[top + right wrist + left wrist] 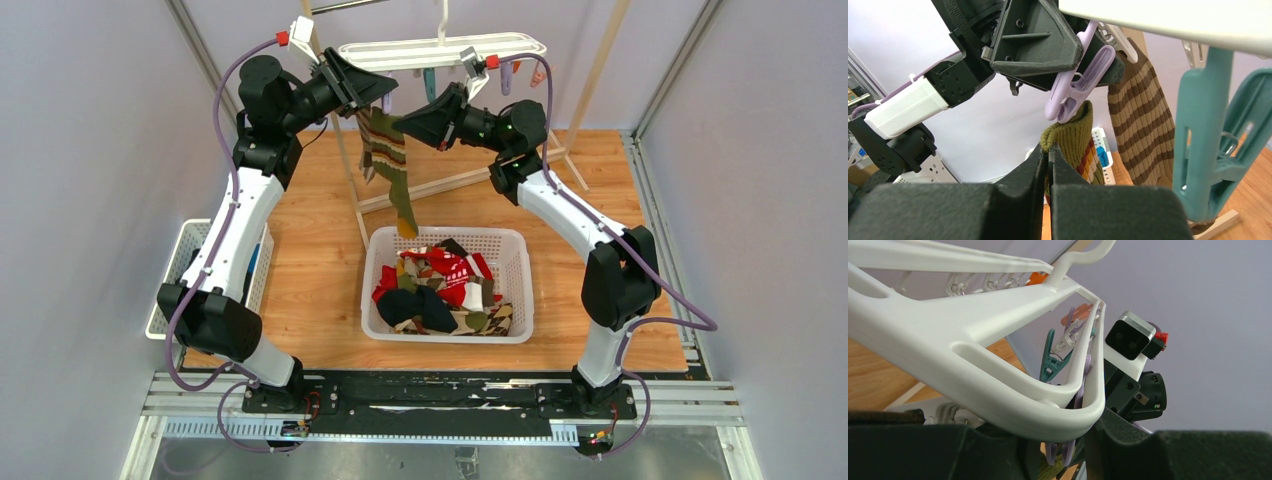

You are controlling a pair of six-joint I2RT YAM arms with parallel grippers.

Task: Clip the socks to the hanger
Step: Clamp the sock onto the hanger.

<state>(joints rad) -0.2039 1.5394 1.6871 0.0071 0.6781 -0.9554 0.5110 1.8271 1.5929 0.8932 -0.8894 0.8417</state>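
Observation:
The white hanger (440,48) hangs at the back; its rail (973,355) fills the left wrist view. My left gripper (372,92) is shut on a lilac clip (1078,85) under the rail's end, also seen between its fingers (1063,450). My right gripper (1049,150) is shut on the cuff of an olive striped sock (1073,135) and holds it just below the lilac clip's tips. A brown-striped sock (1143,125) hangs from the hanger beside it. Both hang as two socks in the top view (388,160), the brown one partly behind the olive one. More socks (440,285) lie in the white basket (520,290).
A teal clip (1208,150) dangles close on the right of the right wrist view; other teal and orange clips (1050,360) hang along the rail. A wooden rack (595,80) stands behind. A white basket with blue cloth (180,270) sits at the left edge.

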